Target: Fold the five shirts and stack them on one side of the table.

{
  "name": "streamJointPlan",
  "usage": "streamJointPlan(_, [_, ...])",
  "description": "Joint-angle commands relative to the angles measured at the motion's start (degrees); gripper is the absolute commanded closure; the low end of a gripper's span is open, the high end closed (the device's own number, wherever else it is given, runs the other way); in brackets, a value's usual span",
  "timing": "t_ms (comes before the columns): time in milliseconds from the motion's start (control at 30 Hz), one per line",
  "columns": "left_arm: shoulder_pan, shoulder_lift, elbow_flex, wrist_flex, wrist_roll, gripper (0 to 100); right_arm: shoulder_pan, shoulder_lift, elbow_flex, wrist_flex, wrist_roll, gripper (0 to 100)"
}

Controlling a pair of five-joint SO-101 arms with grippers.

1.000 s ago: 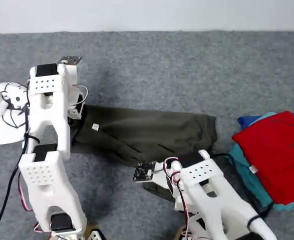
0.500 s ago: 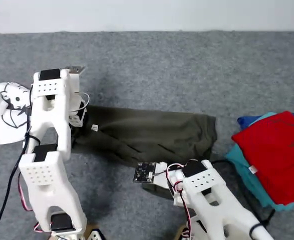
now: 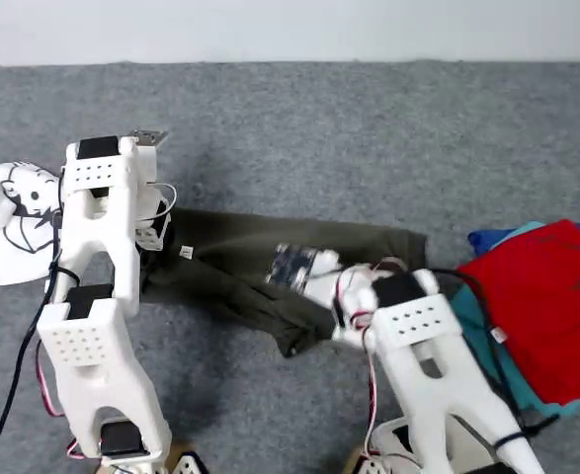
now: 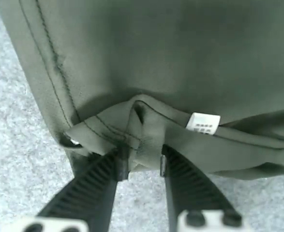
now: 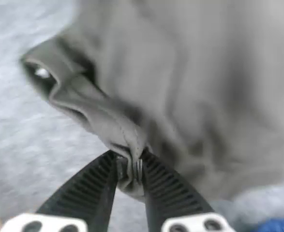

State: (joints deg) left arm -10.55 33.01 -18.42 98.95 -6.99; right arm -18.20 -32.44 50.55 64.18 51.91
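Change: right arm (image 3: 418, 336) stands higher in the frame than a second ago, up from the lower centre and now over the olive shirt (image 3: 260, 257); the shirt's lower edge comes up with it and lies bunched, one corner poking out at lower centre. Left arm (image 3: 97, 257) holds the same place as half a second ago.

Item 1, olive shirt: spread across the middle of the grey table (image 3: 319, 128), long side running left to right, small white label (image 4: 202, 123) near its left end.

Item 2, left gripper (image 4: 141, 162): part open over a puckered fold of the olive shirt's stitched hem, just beside the label.

Item 3, right gripper (image 5: 130, 169): pinched tight on a gathered ridge of the same shirt (cloth hangs in folds away from the black fingers).

Item 4, white shirt (image 3: 8, 222): crumpled at the left edge of the frame, dark line drawing on it, partly behind the left arm.

Item 5, stack at the right edge: red shirt (image 3: 546, 296) folded on top, teal shirt (image 3: 487, 346) under it, a blue shirt (image 3: 492, 239) showing at the stack's upper left corner.
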Motion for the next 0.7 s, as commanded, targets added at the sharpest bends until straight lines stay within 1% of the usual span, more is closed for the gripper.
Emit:
streamJointPlan(0, [0.2,-3.6,-0.2,-0.3,-0.1,88,4.2,-0.5,-3.5,1.4,-0.4,98.8])
streamJointPlan(67, [0.2,-3.6,-0.2,-0.3,-0.1,88,4.1,-0.5,-3.0,6.1,-0.6,98.7])
streamJointPlan(167, [0.2,-3.6,-0.2,-0.3,-0.1,88,1.7,-1.0,-1.1,14.3,-0.7,96.7])
streamJointPlan(233, [0.2,-3.6,-0.2,-0.3,-0.1,88,-0.1,-1.0,1.0,18.8,-0.8,90.7])
streamJointPlan(300, [0.2,-3.6,-0.2,-0.3,-0.1,88,-1.6,-1.0,3.2,20.9,-2.5,84.3])
streamJointPlan(367, [0.2,-3.6,-0.2,-0.3,-0.1,88,-2.0,-1.0,4.1,20.6,-4.5,81.1])
streamJointPlan(500, [0.2,-3.6,-0.2,-0.3,-0.1,88,-1.5,-1.1,1.9,18.9,-6.2,81.0])
streamJointPlan(667, [0.2,-3.6,-0.2,-0.3,-0.1,88,2.4,-0.5,-2.8,12.1,-8.5,80.9])
